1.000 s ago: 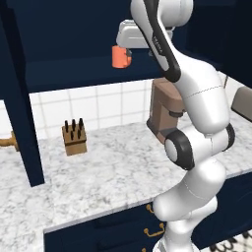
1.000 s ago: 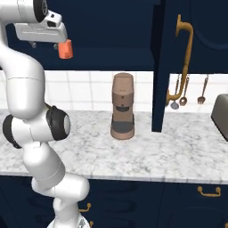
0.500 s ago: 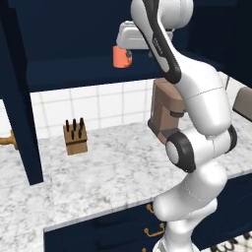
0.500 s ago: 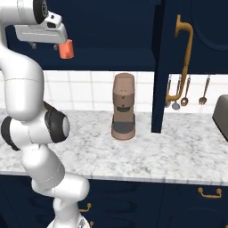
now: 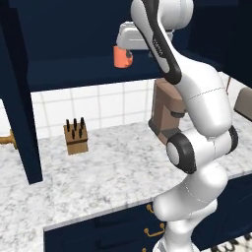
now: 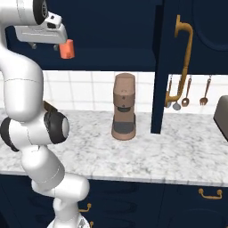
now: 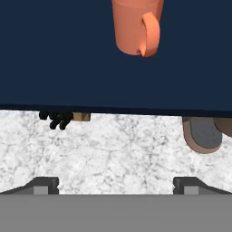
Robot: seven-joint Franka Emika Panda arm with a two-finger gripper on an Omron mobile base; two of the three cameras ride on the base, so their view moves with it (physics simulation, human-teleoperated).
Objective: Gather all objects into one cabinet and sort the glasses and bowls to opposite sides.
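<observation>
1. Looking along the pincer (image 7: 116,185), we saw both dark fingertips (image 7: 43,184) spread wide apart with nothing between them: it was released and grasped nothing.
2. The orange-red cup (image 7: 136,26) sat ahead of the pincer, well beyond the fingertips and touching neither; its small loop handle faced the hand camera.
3. From the left base view the cup (image 5: 122,56) showed just below the front end of the hand, against the shadowed inside of the dark navy cabinet (image 5: 69,44). We could not tell whether its base rested on the shelf edge.
4. From the right base view the cup (image 6: 67,49) likewise lay just under the tip of the hand, high above the counter.
5. Far beneath the pincer stretched the marble counter (image 5: 98,177).
6. The knife block (image 5: 76,138) stood below the pincer on one side.
7. The brown coffee machine (image 6: 124,107) stood below it on the other side, against the white tiles.
8. The cabinet door with its curved brass handle (image 6: 183,58) hung well off to the pincer's right.
</observation>
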